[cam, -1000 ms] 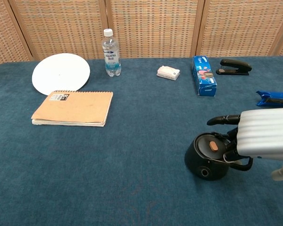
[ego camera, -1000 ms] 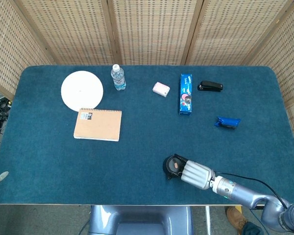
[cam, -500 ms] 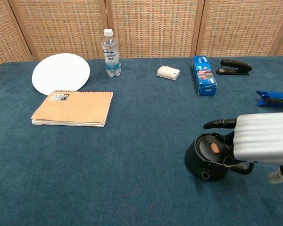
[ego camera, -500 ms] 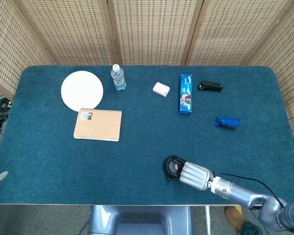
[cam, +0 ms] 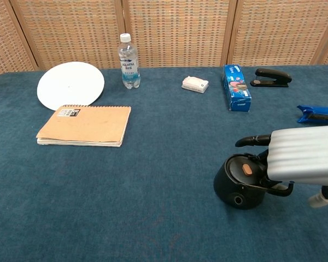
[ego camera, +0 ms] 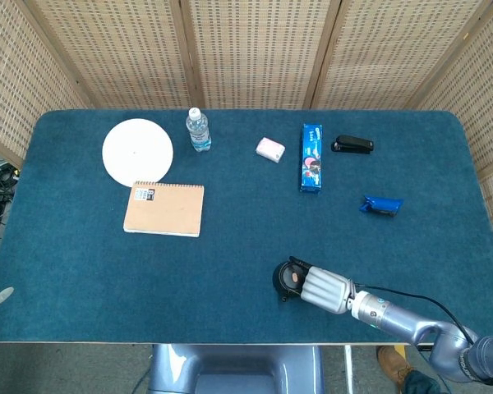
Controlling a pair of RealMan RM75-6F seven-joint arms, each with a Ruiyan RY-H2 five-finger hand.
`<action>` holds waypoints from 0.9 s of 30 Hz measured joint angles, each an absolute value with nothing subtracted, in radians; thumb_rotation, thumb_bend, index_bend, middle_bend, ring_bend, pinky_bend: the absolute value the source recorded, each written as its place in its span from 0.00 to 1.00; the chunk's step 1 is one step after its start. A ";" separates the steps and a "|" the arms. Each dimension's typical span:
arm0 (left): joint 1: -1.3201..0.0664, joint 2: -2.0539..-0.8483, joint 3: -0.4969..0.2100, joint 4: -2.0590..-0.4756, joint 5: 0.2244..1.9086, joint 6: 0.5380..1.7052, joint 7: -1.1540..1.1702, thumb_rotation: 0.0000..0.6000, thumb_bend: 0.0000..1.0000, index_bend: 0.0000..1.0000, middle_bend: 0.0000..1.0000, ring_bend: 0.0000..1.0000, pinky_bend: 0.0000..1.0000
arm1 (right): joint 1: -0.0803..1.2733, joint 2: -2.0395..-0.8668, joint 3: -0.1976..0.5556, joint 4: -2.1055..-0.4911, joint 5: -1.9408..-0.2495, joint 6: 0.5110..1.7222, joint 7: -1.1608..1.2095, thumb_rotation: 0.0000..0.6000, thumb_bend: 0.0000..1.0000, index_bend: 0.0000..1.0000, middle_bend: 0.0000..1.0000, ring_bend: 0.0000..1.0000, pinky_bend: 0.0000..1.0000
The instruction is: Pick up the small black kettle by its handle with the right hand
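Note:
The small black kettle [ego camera: 289, 278] [cam: 236, 184] stands on the blue table near the front edge, right of the middle, with an orange spot on its lid. My right hand [ego camera: 326, 290] [cam: 303, 158] is against its right side, back of the hand toward the chest camera. Its fingers [cam: 262, 162] curl in at the kettle's handle [cam: 279, 191], which loops out below the hand. The thumb [cam: 253, 140] hangs below the hand, clear of the lid. The kettle's base rests on the cloth. A fingertip of my left hand shows at the left edge of the head view.
A blue packet [ego camera: 381, 205] lies behind the right hand. Further back are a blue box [ego camera: 311, 157], a black stapler [ego camera: 352, 145], a small white pack [ego camera: 270, 148] and a water bottle [ego camera: 198, 130]. A white plate [ego camera: 137, 152] and a brown notebook [ego camera: 164, 208] lie at the left.
The right hand has shifted slightly at the kettle's handle, its thumb still clear of the lid. The kettle rocked a little and stays in the same spot.

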State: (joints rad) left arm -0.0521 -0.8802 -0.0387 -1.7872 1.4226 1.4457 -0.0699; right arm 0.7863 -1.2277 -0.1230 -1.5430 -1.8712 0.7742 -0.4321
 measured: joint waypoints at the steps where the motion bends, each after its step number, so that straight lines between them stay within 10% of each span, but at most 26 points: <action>1: -0.052 -0.880 -0.039 -1.787 1.422 1.445 -0.070 1.00 0.00 0.00 0.00 0.00 0.00 | 0.789 -1.227 -0.120 -1.545 -1.864 0.768 -0.435 1.00 0.00 0.59 0.62 0.49 0.00; 12: -0.053 -0.878 -0.040 -1.785 1.420 1.444 -0.078 1.00 0.00 0.00 0.00 0.00 0.00 | 0.808 -1.238 -0.117 -1.560 -1.843 0.724 -0.469 1.00 0.00 0.63 0.65 0.50 0.00; 27: -0.053 -0.876 -0.041 -1.781 1.419 1.443 -0.087 1.00 0.00 0.00 0.00 0.00 0.00 | 0.814 -1.255 -0.107 -1.569 -1.817 0.723 -0.481 1.00 0.00 0.99 0.93 0.77 0.00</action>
